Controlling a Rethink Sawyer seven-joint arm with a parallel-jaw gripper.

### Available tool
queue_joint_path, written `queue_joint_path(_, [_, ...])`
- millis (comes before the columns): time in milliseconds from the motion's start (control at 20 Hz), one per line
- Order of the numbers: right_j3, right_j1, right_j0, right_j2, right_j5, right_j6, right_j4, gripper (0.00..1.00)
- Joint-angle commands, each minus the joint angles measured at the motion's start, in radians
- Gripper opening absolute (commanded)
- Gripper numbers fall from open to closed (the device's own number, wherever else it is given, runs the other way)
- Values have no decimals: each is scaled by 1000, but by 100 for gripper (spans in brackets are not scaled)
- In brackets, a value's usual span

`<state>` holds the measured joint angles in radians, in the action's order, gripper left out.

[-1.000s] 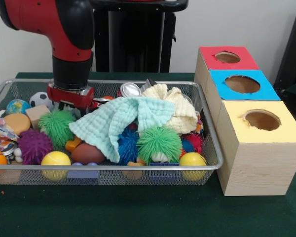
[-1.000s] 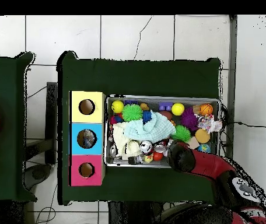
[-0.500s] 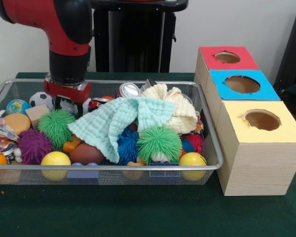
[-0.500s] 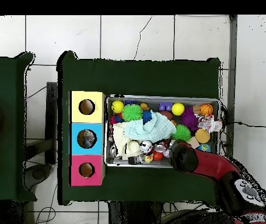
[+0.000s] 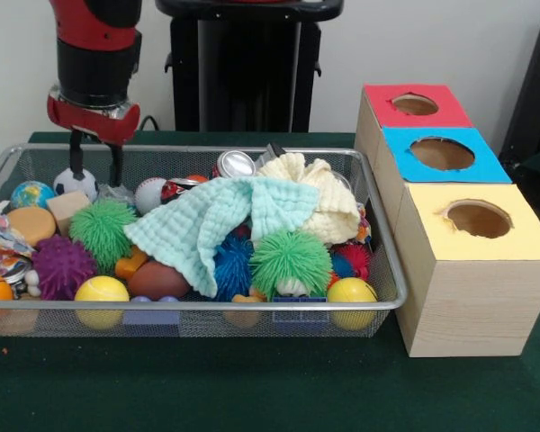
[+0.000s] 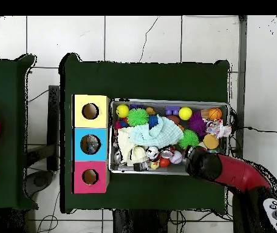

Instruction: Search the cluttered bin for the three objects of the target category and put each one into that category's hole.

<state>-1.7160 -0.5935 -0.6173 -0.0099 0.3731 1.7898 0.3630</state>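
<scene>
My arm (image 5: 94,40) is glossy red with a black cylindrical wrist section, ending in a red collar. Below it my tool (image 5: 94,171) shows two thin dark fingers (image 5: 75,155). A pale marking, possibly a logo, sits on the arm overhead.

The gripper (image 5: 95,167) is now raised clear of the clutter and shifted toward the soccer ball (image 5: 73,181); a white baseball (image 5: 150,194) is newly exposed.

Probably a robotics lab: a green-clothed table (image 6: 147,79) on tiled floor (image 6: 141,36), cables trailing at three o'clock, a three-hole sorting box (image 5: 450,207) beside a mesh bin (image 5: 189,310).
</scene>
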Motion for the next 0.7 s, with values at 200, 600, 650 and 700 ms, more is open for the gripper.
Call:
queue_joint_path(200, [99,206,-31,33,-10,-10,89,100])
queue_joint_path(600, [92,215,-39,48,2,-11,94,100])
queue_joint_path(650, [82,201,-38,49,11,-14,92,100])
queue_joint_path(700, [66,182,-37,49,23,-14,87,100])
